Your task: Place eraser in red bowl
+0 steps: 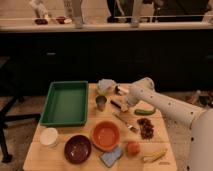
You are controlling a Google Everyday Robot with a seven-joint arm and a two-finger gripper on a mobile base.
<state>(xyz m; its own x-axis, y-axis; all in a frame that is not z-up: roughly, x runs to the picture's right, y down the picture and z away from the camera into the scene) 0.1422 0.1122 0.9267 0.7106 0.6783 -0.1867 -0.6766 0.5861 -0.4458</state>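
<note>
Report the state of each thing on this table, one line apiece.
metal cup: upright
claw: low, just right of the metal cup
eraser: at the claw, not in any bowl
red bowl: upright, empty
maroon bowl: upright, empty
green tray: flat, empty

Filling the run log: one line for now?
gripper: beside eraser, behind red bowl | eraser: not in bowl | bowl: empty
</note>
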